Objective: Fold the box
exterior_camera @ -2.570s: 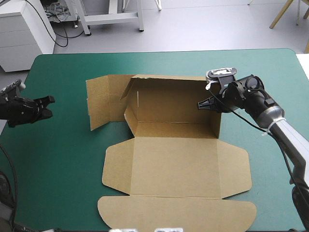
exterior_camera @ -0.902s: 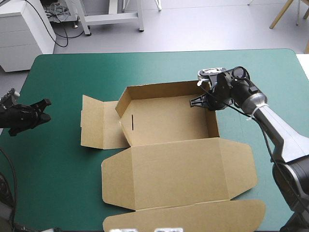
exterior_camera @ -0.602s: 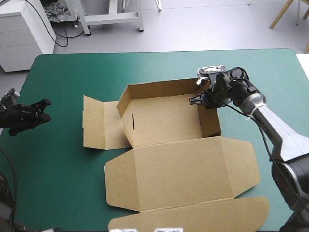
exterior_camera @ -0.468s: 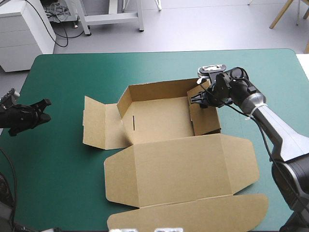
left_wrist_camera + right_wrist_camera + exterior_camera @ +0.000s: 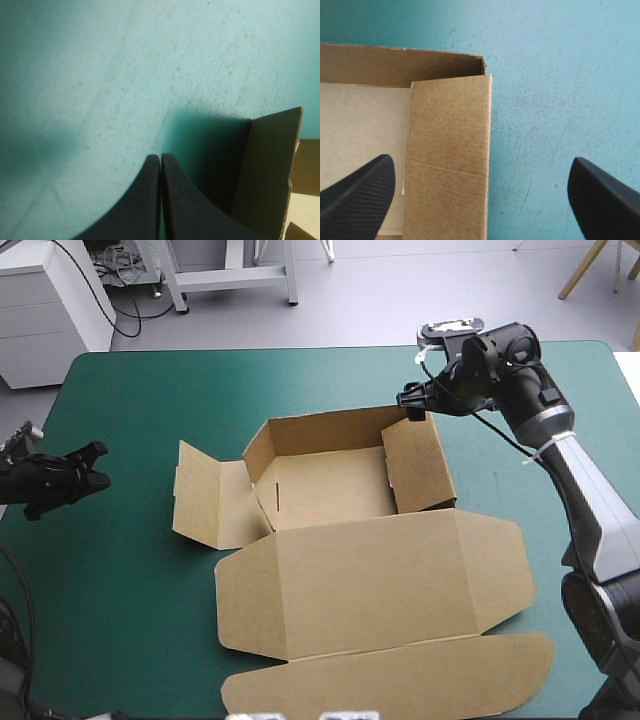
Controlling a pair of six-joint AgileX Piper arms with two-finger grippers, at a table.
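Observation:
The brown box (image 5: 340,490) lies mid-table as an open tray. Its back wall and right wall (image 5: 418,465) stand up, its left flap (image 5: 205,495) leans outward, and the lid (image 5: 370,580) lies flat toward the table's front. My right gripper (image 5: 413,400) hovers over the tray's far right corner. In the right wrist view it (image 5: 480,161) is open, with the right wall (image 5: 450,155) below and between the fingers, untouched. My left gripper (image 5: 88,466) is shut and empty near the table's left edge. In the left wrist view it (image 5: 160,157) points at bare table beside the left flap.
The table's far edge (image 5: 330,348) runs just behind the right gripper. A band of teal-green cover (image 5: 130,510) separates the left gripper from the box's left flap.
The right gripper has opened, letting go of the right wall, and has risen back toward the far edge. That wall now stands folded inward. The left arm is unchanged.

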